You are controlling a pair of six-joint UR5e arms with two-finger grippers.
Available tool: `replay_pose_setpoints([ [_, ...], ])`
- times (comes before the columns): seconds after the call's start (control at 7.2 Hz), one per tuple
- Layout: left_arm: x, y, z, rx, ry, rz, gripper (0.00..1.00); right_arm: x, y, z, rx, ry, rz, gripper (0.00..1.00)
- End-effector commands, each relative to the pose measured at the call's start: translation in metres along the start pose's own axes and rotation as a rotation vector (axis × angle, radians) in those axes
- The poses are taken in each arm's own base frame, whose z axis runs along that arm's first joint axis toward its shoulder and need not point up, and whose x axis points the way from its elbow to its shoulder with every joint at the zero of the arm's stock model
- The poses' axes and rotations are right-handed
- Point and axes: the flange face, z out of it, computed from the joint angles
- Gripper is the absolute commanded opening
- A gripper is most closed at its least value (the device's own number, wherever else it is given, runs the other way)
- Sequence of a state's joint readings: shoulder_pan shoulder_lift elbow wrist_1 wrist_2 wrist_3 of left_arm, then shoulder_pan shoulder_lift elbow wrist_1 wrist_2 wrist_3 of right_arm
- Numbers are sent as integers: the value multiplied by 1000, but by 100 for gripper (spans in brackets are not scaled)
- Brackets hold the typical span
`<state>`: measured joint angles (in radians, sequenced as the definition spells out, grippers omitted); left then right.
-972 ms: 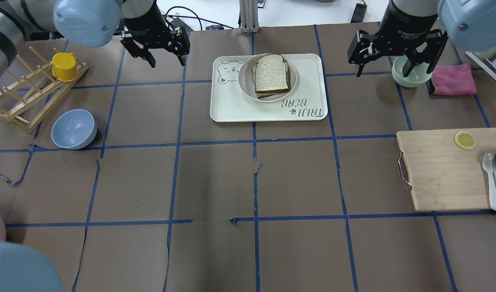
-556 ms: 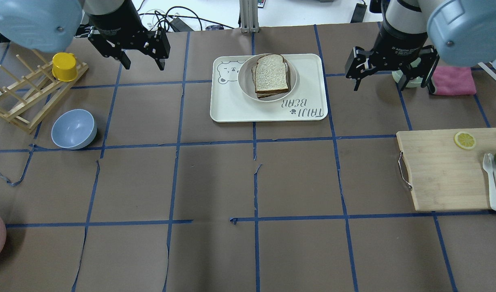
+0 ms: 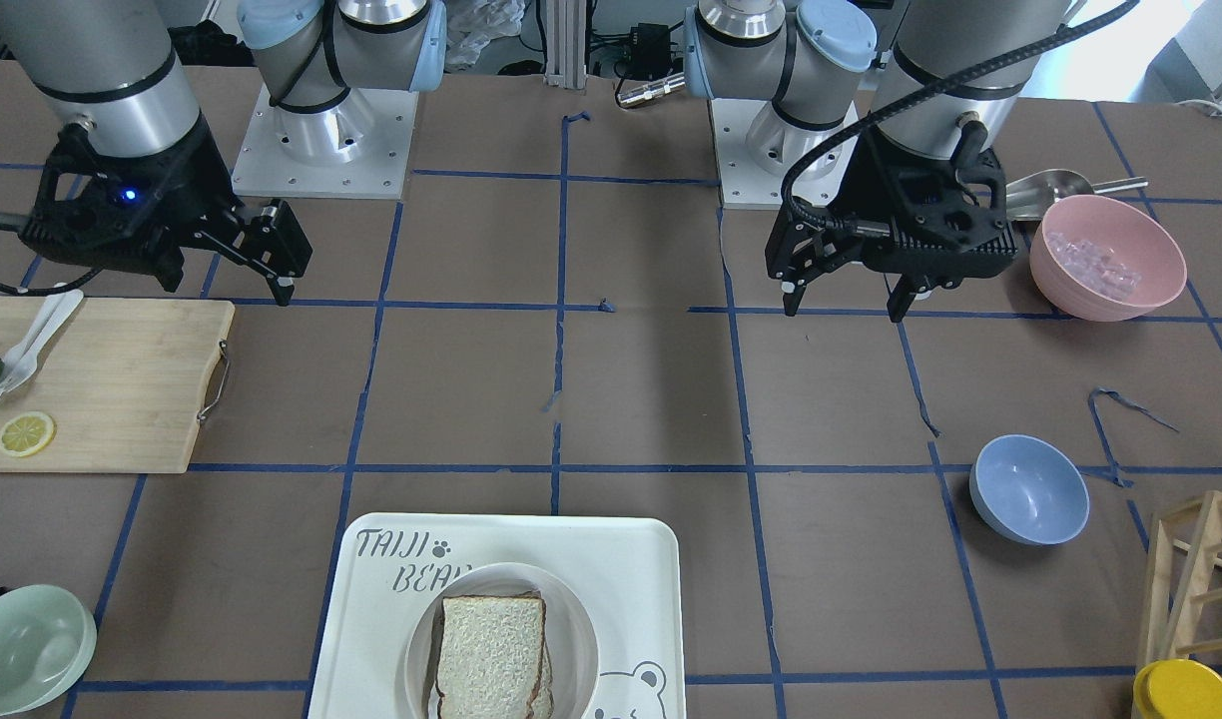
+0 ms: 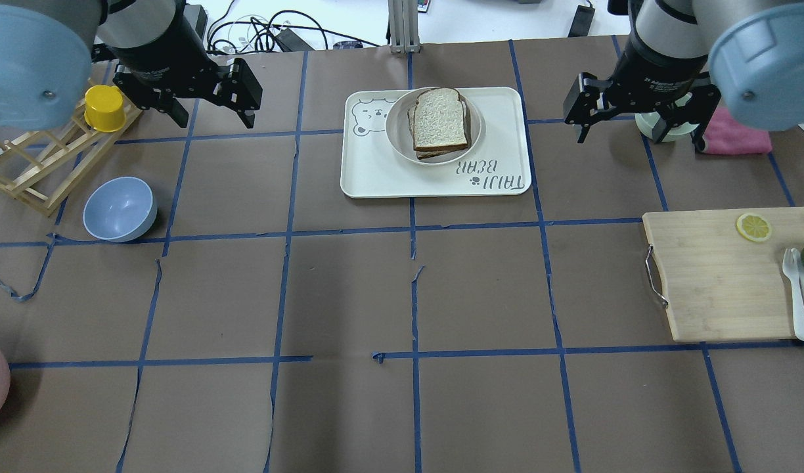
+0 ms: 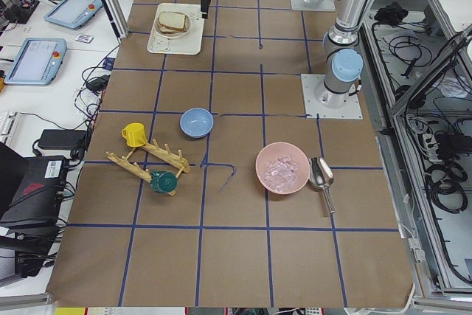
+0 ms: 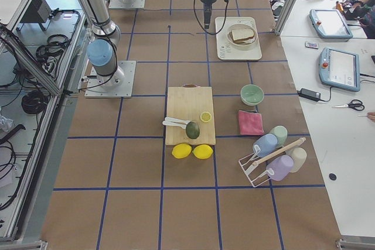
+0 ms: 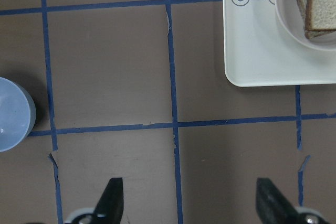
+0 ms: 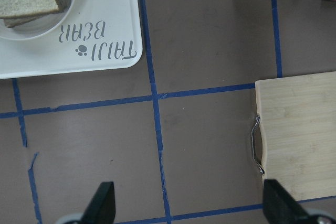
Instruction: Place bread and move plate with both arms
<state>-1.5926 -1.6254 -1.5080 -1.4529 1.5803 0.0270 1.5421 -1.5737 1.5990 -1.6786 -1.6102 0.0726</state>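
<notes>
L claw (image 4: 215, 115) slid outward from white bear-print tray (image 4: 376, 171).
I see it & R claw (image 4: 638, 135) wide, empty; dark-crusted square bread slice (image 4: 440, 118) on round cream plate (image 4: 397, 135).

Bright, even overhead light, only soft shadows. Pretty sharp everywhere, though the left gripper (image 7: 189, 187) looks blurry up close.

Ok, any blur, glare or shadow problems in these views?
Overhead exterior: joint caps loom large and soft in the top corners; bread sharp. Front-facing: bright blown-out patch top right. Wrist views: fingers cropped and slightly soft, tray crisp.
</notes>
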Motion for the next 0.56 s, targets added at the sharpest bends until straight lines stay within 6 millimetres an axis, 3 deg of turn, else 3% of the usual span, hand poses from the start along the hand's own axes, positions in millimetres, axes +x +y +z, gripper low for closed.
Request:
replay_pose_setpoints([
  [0.0, 1, 5, -3, 1, 2, -4, 97, -7, 29, -45, 70, -121, 0, 100],
  [0.42, 2, 4, 0, -5, 1, -4, 100, -6, 32, -39, 39, -107, 1, 100],
])
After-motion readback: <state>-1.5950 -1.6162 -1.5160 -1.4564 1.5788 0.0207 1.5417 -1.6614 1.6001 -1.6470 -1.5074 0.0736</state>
